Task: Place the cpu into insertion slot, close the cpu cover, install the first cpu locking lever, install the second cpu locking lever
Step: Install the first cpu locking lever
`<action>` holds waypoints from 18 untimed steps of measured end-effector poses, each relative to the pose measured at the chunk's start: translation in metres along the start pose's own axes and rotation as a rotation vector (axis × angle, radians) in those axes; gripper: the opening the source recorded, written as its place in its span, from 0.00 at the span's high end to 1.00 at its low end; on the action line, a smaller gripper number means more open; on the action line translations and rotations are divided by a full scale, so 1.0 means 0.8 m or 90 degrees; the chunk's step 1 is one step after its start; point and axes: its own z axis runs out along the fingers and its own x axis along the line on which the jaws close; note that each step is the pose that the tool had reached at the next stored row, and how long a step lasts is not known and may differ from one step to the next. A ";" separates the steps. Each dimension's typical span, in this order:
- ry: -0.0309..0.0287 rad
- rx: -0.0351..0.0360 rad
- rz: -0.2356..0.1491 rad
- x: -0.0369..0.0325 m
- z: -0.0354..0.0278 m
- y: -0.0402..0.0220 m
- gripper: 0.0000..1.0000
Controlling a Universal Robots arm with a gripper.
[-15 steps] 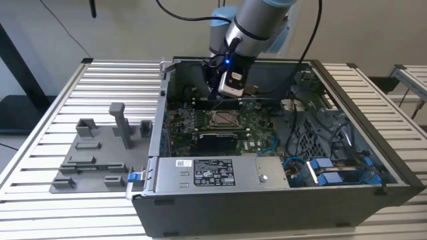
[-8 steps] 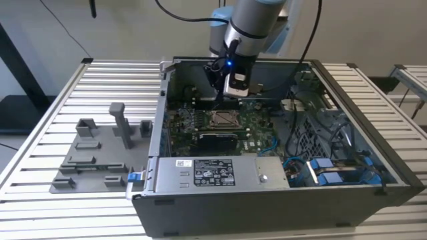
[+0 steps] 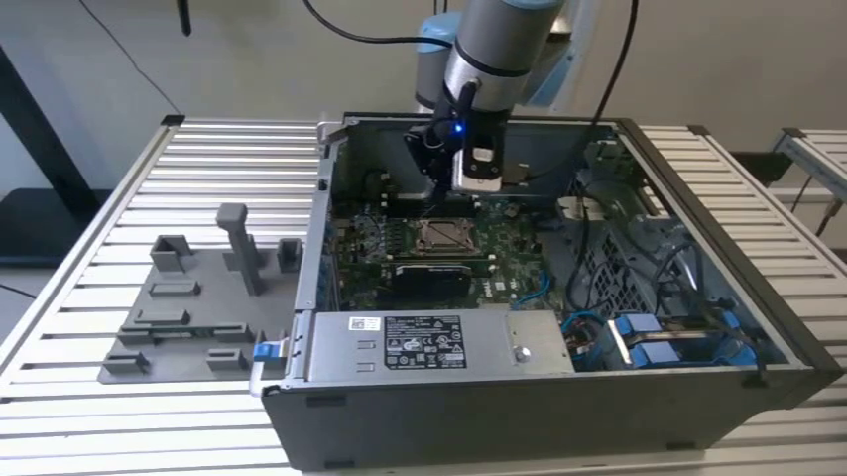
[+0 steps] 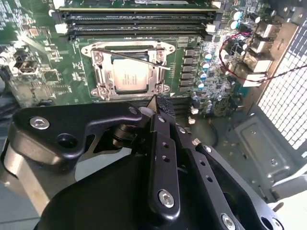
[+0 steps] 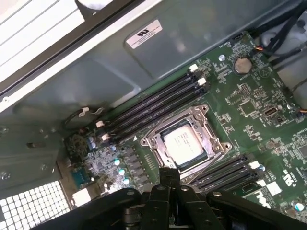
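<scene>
On the slatted bench (image 3: 198, 159), at the exterior view's left, sits a grey fixture plate (image 3: 185, 317), with the open computer case (image 3: 530, 397) beside it. Mid-case, the cpu (image 4: 130, 76) lies in the insertion slot (image 4: 124, 46) — cpu cover (image 4: 104, 72) down around it, a thin locking lever (image 4: 139, 60) slanting across. The gripper (image 4: 160, 101) hovers near the slot — jaws clenched, holding nothing.

insertion slot (image 5: 186, 143) | near corner hidden behind fingers (image 5: 169, 178) | fingers' base cropped

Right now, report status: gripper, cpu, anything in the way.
Gripper shut, empty, near the insertion slot. Cpu seated, cover down over it. One thin lever rod slants across the cover.
</scene>
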 end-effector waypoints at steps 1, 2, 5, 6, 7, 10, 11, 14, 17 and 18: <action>0.0017 0.0014 -0.010 0.0000 0.0001 0.0000 0.89; 0.0033 0.0029 -0.021 0.0000 0.0001 -0.0001 0.89; 0.0058 0.0059 -0.038 0.0000 0.0002 -0.0002 0.89; 0.0062 0.0062 -0.040 0.0000 0.0004 -0.0002 0.89; 0.0066 0.0065 -0.042 -0.0001 0.0005 -0.0001 0.89; 0.0097 0.0019 -0.052 -0.0005 0.0010 -0.0006 0.89; 0.0100 -0.0007 -0.056 -0.0005 0.0010 -0.0008 0.89; 0.0092 -0.0024 -0.078 -0.0005 0.0011 -0.0007 0.89; 0.0065 -0.0086 -0.099 -0.0006 0.0014 -0.0009 0.89; 0.0071 -0.0149 -0.104 -0.0006 0.0014 -0.0008 0.89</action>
